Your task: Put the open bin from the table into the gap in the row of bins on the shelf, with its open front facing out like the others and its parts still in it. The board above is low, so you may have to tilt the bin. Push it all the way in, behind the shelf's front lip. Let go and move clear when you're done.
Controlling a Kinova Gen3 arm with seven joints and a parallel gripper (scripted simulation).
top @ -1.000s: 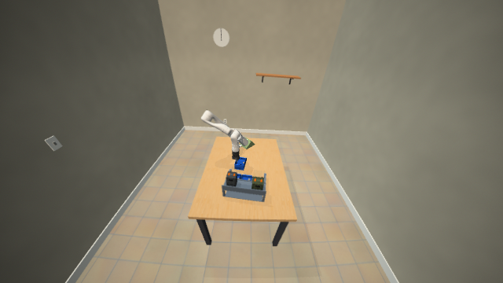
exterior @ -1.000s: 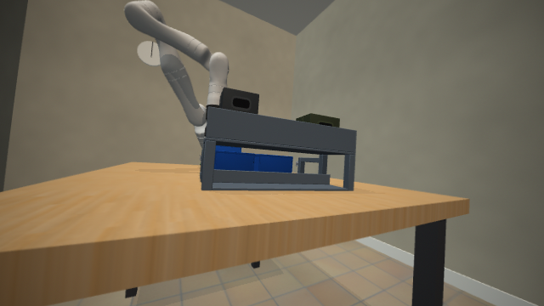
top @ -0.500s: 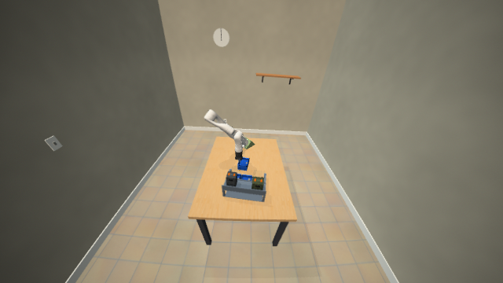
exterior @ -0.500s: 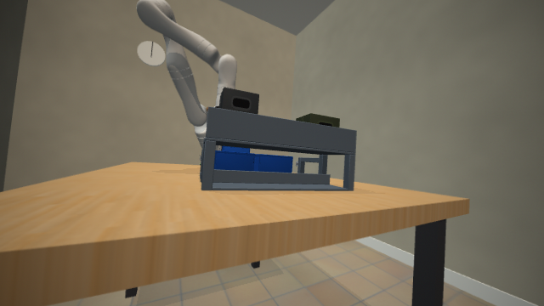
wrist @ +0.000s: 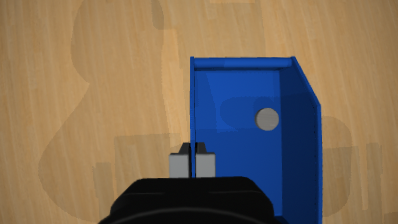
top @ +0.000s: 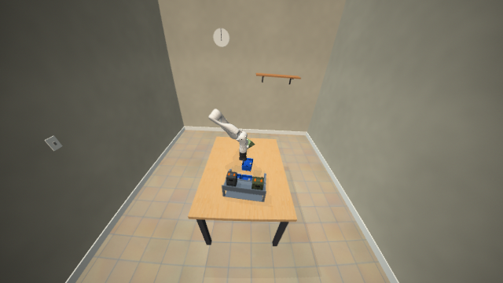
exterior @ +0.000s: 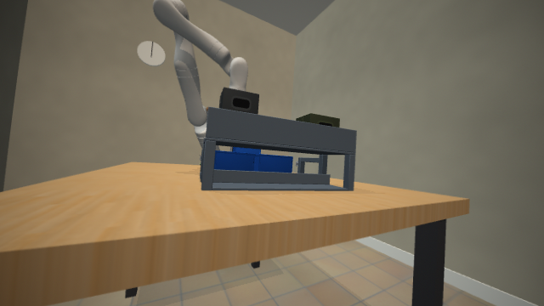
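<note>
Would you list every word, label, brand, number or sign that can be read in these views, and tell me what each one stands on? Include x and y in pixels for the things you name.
There are none that can be read.
The wall clock [top: 225,38] [exterior: 146,54] shows hands but no legible numerals.
The blue bin in the gripper [top: 247,165] [wrist: 240,100] shows no lettering.

Displaced rightward in the top view over the last second: blue bin [top: 247,164] [exterior: 246,150] [wrist: 237,90], together with gripper [top: 243,156] [wrist: 193,154] and white arm [top: 229,127] [exterior: 204,38]. Shifted rightward in the exterior view also, with the arm's forward link now behind the dark bin [top: 232,179] [exterior: 239,101] on the shelf, formerly to its left. Now clear of the arm in that view: wall clock [top: 221,37] [exterior: 151,53], partly covered one second ago.
</note>
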